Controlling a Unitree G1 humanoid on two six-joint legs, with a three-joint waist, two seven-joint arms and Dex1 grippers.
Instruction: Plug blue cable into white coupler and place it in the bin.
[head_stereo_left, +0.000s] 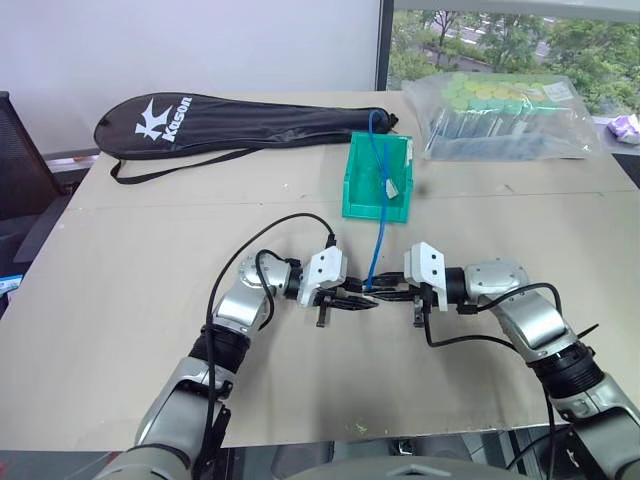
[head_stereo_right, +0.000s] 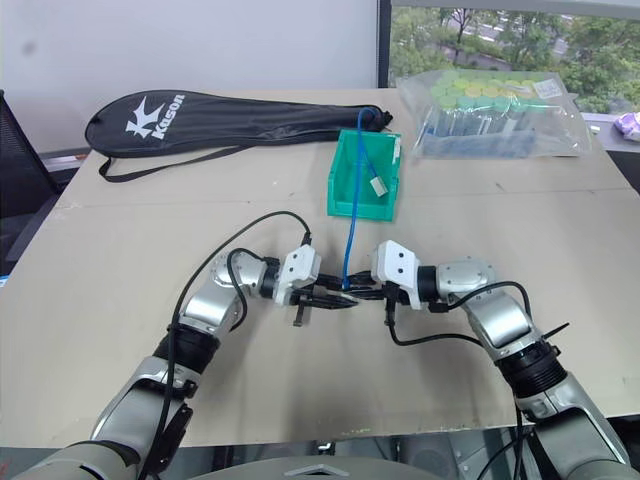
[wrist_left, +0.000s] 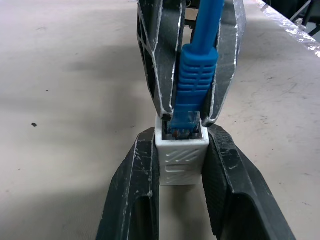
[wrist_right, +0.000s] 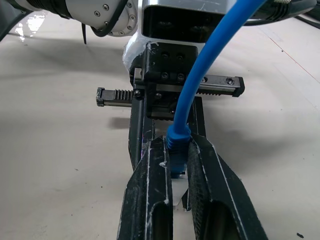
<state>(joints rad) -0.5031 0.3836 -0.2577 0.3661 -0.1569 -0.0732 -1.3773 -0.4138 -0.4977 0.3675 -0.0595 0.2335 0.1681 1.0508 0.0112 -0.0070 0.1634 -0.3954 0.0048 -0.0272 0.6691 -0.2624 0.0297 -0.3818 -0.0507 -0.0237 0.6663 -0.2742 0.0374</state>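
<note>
Where the two grippers meet low over the middle of the table, seated plug-first in the socket of the white coupler (wrist_left: 181, 157): the blue cable (head_stereo_left: 375, 252), its ribbed boot just above the coupler's mouth. Pinched by its side walls between the black fingers of the left gripper (wrist_left: 181, 165) — closed onto the cube. Clamped on the cable's boot right behind the plug, the right gripper (wrist_right: 176, 167), fingers pressed together on it. Tip to tip, both grippers roughly level and facing each other, held a little above the tabletop. From the joint, cable rising and running away across the table toward the bin (head_stereo_left: 358, 190), well apart from the grippers. Green bin near the far middle of the table (head_stereo_left: 130, 330), with the same blue cable looping back down inside, ending in a white block. To the bin's left, a black racket cover (head_stereo_left: 230, 122) with white lettering; to its right — near the window corner — a clear bag of green-capped tubes (head_stereo_left: 500, 115).
</note>
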